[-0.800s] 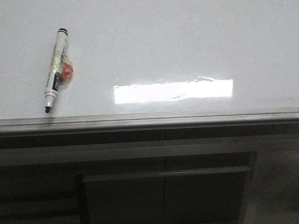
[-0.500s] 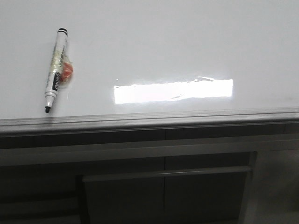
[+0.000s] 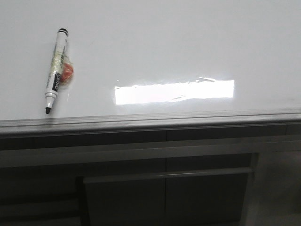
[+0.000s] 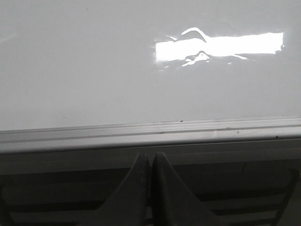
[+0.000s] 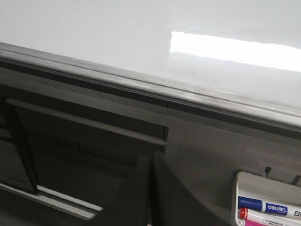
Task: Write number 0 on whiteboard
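The whiteboard (image 3: 188, 42) is a large glossy white board with a grey edge rail (image 3: 150, 121); it also shows in the left wrist view (image 4: 84, 70) and the right wrist view (image 5: 94, 28). No number 0 shows on it. A black-and-white marker (image 3: 55, 70) lies uncapped on the board at the left, tip toward the rail, with a small orange piece beside it. My left gripper (image 4: 150, 157) is shut and empty, in front of the rail. My right gripper (image 5: 150, 160) is shut and empty, in front of the dark cabinet fronts. Neither gripper shows in the front view.
A bright rectangular glare patch (image 3: 174, 91) lies on the board. Dark cabinet fronts with a handle bar (image 3: 164, 175) are below the rail. A white tray (image 5: 244, 181) with a blue marker (image 5: 268, 205) and a red-capped one hangs at the right.
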Available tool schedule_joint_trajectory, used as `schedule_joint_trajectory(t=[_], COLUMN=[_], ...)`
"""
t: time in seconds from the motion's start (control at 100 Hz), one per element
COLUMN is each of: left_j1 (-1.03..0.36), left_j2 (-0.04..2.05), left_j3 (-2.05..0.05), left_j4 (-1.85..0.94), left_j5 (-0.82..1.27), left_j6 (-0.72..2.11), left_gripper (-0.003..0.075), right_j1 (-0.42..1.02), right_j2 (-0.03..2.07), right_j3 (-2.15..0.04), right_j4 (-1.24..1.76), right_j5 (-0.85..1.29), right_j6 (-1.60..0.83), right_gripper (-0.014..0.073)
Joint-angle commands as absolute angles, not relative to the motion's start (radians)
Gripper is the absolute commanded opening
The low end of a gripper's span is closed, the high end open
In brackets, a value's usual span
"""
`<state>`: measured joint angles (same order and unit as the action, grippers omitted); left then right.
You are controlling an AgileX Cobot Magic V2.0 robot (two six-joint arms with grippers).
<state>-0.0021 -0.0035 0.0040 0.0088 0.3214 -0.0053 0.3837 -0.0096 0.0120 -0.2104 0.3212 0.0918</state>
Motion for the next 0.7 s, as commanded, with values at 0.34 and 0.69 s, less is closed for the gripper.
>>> schedule_joint_trajectory(t=[0.34,0.69], left_j1=[0.000,0.000], left_j2=[-0.034,-0.034], left_j3=[0.036,0.036], left_j4=[0.000,-0.047], left_j5=[0.253,0.206], left_j6=[-0.014,-0.014], left_gripper=[-0.0020,-0.0020], right_j1=[0.376,0.376], right_j2=[-0.029,-0.029], right_j3=[0.024,0.024], right_j4=[-0.292,-0.121], right_j5=[0.000,-0.173], right_j6=[0.096,0.105], right_gripper=[-0.0071,-0.0071])
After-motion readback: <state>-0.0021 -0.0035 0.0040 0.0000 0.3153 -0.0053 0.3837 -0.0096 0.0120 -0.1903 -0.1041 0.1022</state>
